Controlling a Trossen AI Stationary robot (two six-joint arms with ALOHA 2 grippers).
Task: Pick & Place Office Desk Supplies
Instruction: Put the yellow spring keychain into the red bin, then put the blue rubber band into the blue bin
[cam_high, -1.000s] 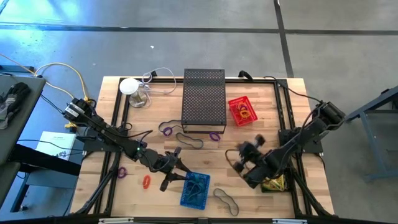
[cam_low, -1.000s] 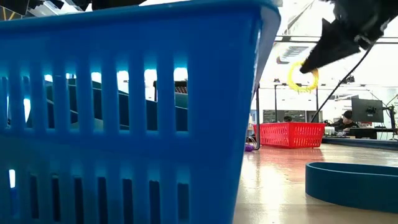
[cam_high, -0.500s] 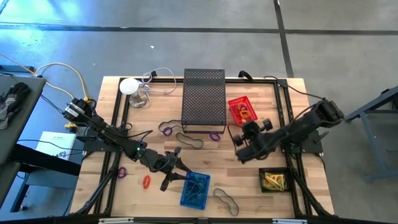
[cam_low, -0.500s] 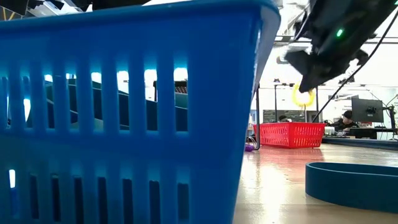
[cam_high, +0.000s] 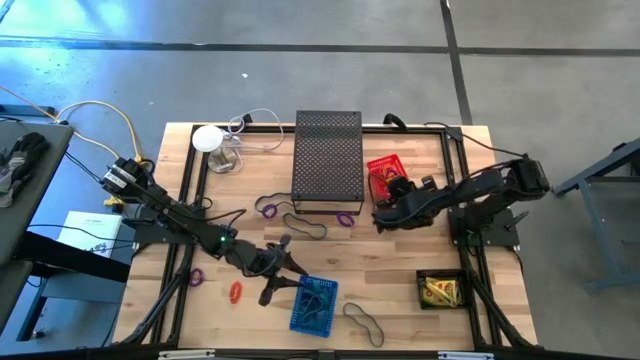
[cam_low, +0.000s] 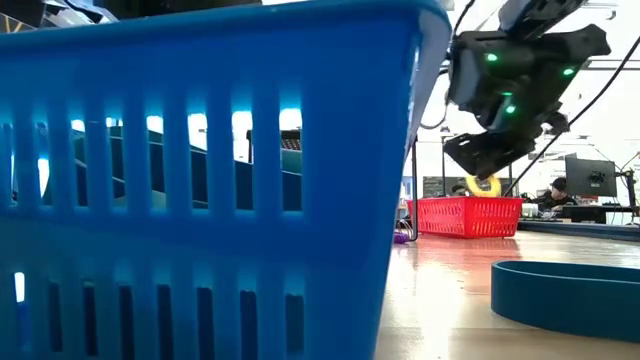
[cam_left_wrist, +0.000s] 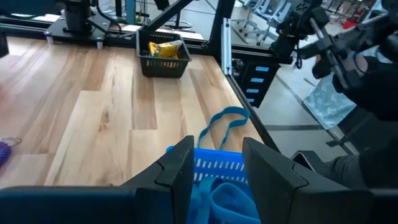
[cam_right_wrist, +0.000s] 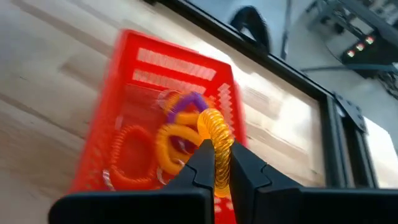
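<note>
From above, the right gripper (cam_high: 388, 200) hangs at the near edge of the red basket (cam_high: 389, 177), its fingers and load hidden under the arm; the left gripper (cam_high: 281, 268) sits just beside the blue basket (cam_high: 314, 304), which holds blue bands. Loose bands lie on the table (cam_high: 200, 300): a purple band (cam_high: 268, 208), an orange band (cam_high: 235, 292) and a dark band (cam_high: 365, 322); a black basket (cam_high: 440, 290) holds yellow packets. At table height the blue basket's wall fills most of the frame; a yellow coil band (cam_low: 484, 185) dangles from the right gripper above the red basket. The left wrist view shows its jaws parted and empty over the blue basket. The right wrist view shows dark fingers (cam_right_wrist: 202, 163) clenched on the yellow coil band, just above the red basket, blurred, with orange and purple coils inside.
</note>
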